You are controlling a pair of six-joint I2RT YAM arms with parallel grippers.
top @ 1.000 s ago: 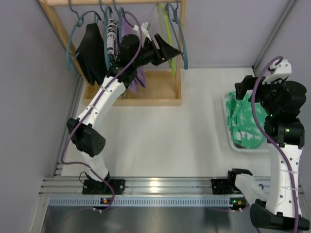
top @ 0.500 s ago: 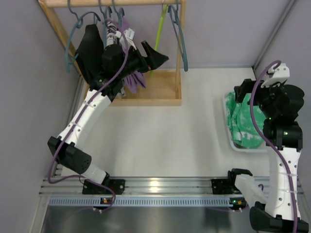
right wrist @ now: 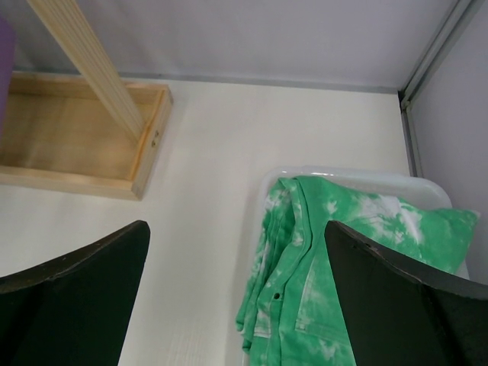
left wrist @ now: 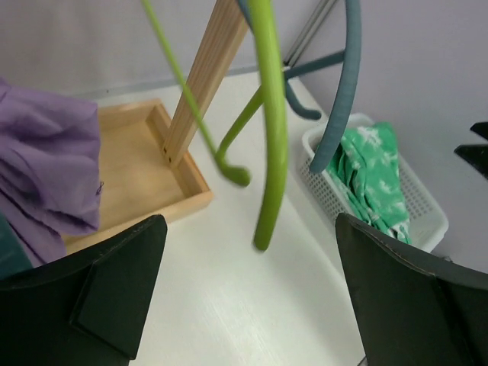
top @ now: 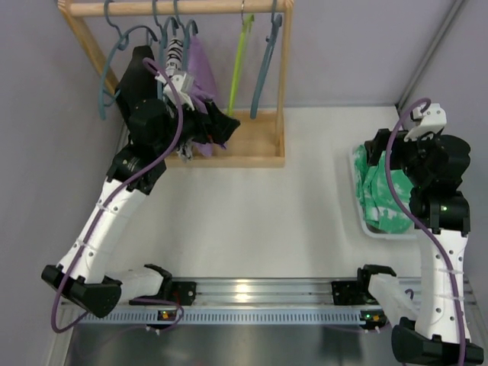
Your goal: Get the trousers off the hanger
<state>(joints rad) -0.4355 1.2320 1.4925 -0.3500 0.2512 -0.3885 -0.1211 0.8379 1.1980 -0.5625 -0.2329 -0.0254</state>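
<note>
1. The green trousers [right wrist: 335, 259] lie crumpled in the white basket [right wrist: 351, 173] at the right side of the table, well apart from the clothes rack. They look like they were dropped in, not folded, which suits a drop-off bin.
2. The green hanger [left wrist: 271, 114] hangs bare from the rail [top: 175, 8], with nothing draped on it. I judge it to be the one the trousers came from, so the task looks done or all but done.
3. The right gripper [right wrist: 236, 252] hangs above the near end of the basket. Its jaws are spread as wide as they go and hold nothing.
4. The left gripper [left wrist: 250, 290] is beside the rack, facing the green hanger and the blue hanger [left wrist: 347, 84] next to it. It is also fully spread and empty, with both hangers clear of its fingers.
5. A purple garment [top: 200, 65] and a black garment [top: 137, 76] hang further left on the rail, above the wooden tray [top: 252, 145] that forms the rack's base.
6. Hard to make out:
   - The left arm covers the lower parts of the purple and black garments in the overhead view, so I cannot tell whether either one is trousers.
   - The right arm hides part of the basket.
   - The near end of the trousers is cut off in the right wrist view.
</note>
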